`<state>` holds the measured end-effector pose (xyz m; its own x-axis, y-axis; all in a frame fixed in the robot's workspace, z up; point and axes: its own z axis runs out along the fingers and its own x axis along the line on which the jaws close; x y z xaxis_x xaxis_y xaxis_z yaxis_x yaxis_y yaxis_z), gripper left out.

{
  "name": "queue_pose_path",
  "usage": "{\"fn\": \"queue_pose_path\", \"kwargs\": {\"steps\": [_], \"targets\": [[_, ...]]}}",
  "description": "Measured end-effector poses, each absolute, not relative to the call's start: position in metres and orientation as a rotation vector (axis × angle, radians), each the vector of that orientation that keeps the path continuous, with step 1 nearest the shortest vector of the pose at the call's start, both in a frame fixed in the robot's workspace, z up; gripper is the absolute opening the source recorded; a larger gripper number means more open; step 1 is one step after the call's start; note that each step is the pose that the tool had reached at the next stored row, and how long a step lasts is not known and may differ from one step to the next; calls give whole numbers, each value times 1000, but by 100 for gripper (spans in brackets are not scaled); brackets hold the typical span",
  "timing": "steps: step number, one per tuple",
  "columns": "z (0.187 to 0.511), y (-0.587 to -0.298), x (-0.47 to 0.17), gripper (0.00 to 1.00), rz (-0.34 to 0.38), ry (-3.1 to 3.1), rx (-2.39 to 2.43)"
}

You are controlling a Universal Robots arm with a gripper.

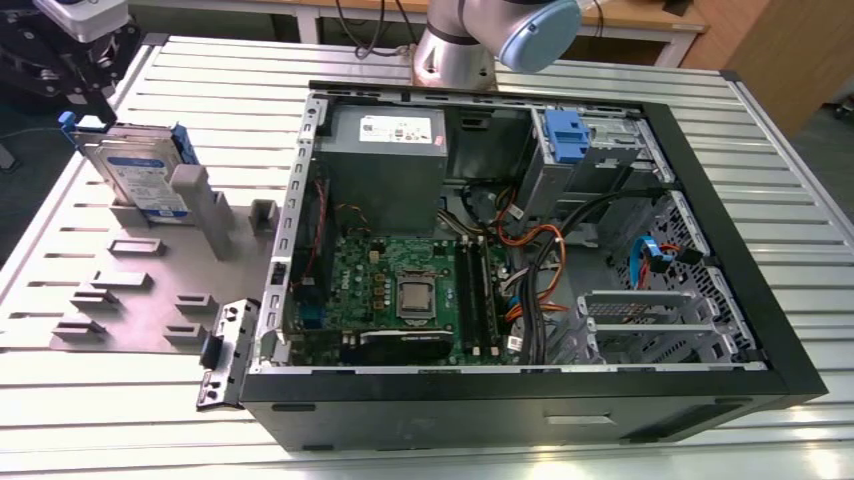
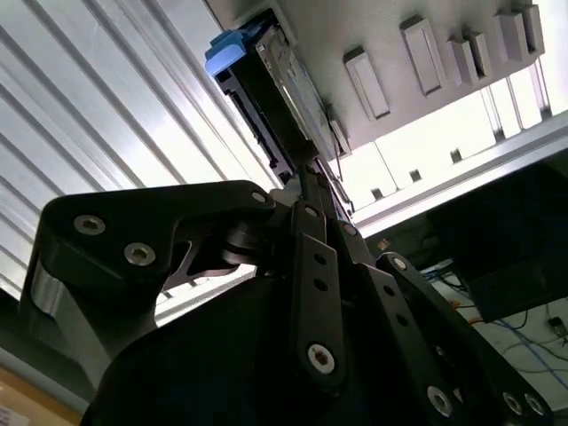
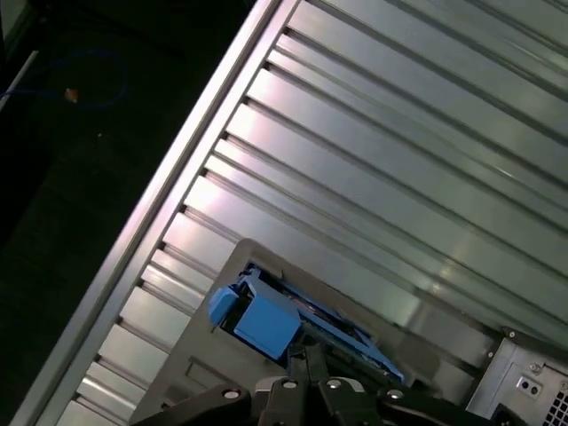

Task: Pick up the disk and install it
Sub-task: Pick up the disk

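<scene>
In the exterior view, the disk (image 1: 138, 175) stands on edge in a slot at the far end of the grey fixture tray (image 1: 134, 290), near the left edge of the ribbed surface (image 1: 120, 400). The gripper (image 1: 91, 90) hangs above and just behind it, not touching. A tall grey post and a small grey holder of the tray stand between the disk and the open computer case (image 1: 721, 210). Inside the case, the power supply (image 1: 384, 150) fills the far corner, and a blue drive carrier (image 1: 566, 135) sits by the far wall. The arm (image 1: 514, 30) rises behind the case.

In the second wrist view, I look along the black linkage to the fingers (image 2: 306, 191). They are clenched together with nothing between them, and their tips come close to the disk's near edge. The disk (image 2: 266, 80) shows edge-on with its blue tab (image 2: 232, 49) at the far end, and open ribbed surface (image 2: 106, 106) lies on one side of it.

In the first wrist view, the disk's blue frame (image 3: 266, 324) lies just past the closed fingertips (image 3: 297, 366). Beyond it the surface (image 3: 399, 177) runs to its long edge (image 3: 177, 195), with dark floor past that. A corner of the case (image 3: 524, 382) sits close beside the tray.
</scene>
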<state>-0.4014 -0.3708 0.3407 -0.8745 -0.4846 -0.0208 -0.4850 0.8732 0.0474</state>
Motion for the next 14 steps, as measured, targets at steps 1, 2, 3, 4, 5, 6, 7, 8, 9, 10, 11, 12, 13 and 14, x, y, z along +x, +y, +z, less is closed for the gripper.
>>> {"fn": "queue_pose_path", "kwargs": {"steps": [1, 2, 3, 4, 5, 6, 7, 8, 9, 10, 11, 12, 13, 14], "targets": [[340, -371, -401, 11, 80, 3028, -802], [340, -371, -401, 11, 80, 3024, -820], [340, -371, -401, 11, 80, 3019, -838], [340, -371, -401, 11, 80, 3014, -858], [340, -371, -401, 11, 79, 3009, -876], [339, -371, -401, 11, 79, 3004, -896], [339, -371, -401, 11, 78, 2998, -917], [339, -371, -401, 11, 77, 2992, -937], [339, -371, -401, 11, 76, 2986, -957], [339, -371, -401, 11, 76, 2980, -978], [339, -371, -401, 11, 75, 2974, -999], [338, -371, -401, 11, 75, 2966, -1022], [338, -371, -401, 11, 75, 2960, -1043], [338, -371, -401, 11, 74, 2952, -1065]]}}
